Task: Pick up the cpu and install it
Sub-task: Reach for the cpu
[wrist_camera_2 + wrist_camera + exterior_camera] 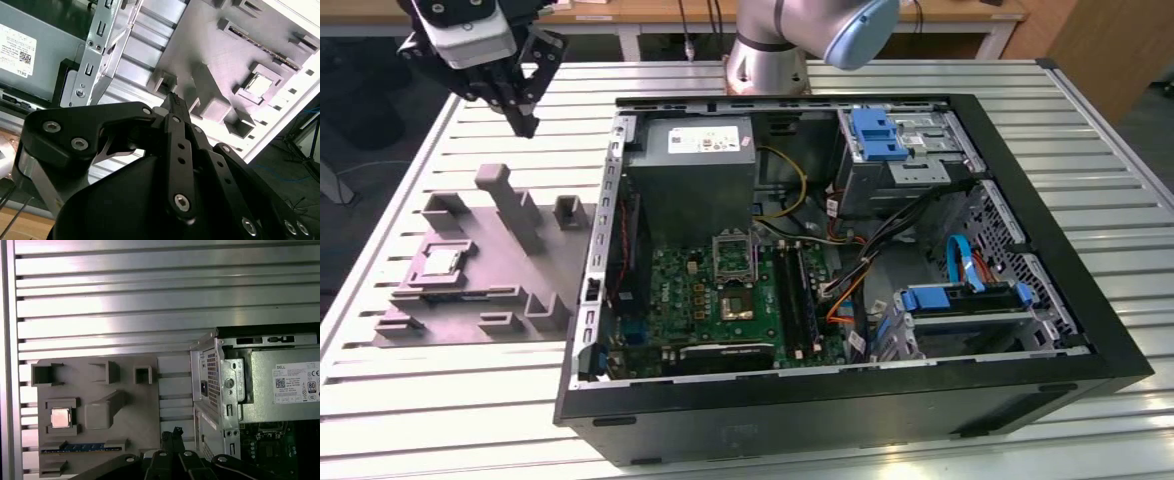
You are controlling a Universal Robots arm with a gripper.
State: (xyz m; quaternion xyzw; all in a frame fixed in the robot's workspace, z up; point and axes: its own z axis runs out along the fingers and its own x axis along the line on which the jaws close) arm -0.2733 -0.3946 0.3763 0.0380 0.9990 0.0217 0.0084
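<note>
Claw (524,122) closed, empty, above slatted aluminium desk (454,400). Flat silvery square cpu (443,262) seated in grey plastic tray (470,300) recess.

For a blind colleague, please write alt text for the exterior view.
The robot's tool hangs above the slatted table, near a grey tray where the cpu lies in a recess. On the exterior view's right lies an open computer case with its green board exposed.

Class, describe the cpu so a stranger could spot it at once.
Beside the open computer case, at the exterior view's left, lies a grey tray. The cpu sits in its square recess: flat, silvery, unlike the grey upright blocks around it.
</note>
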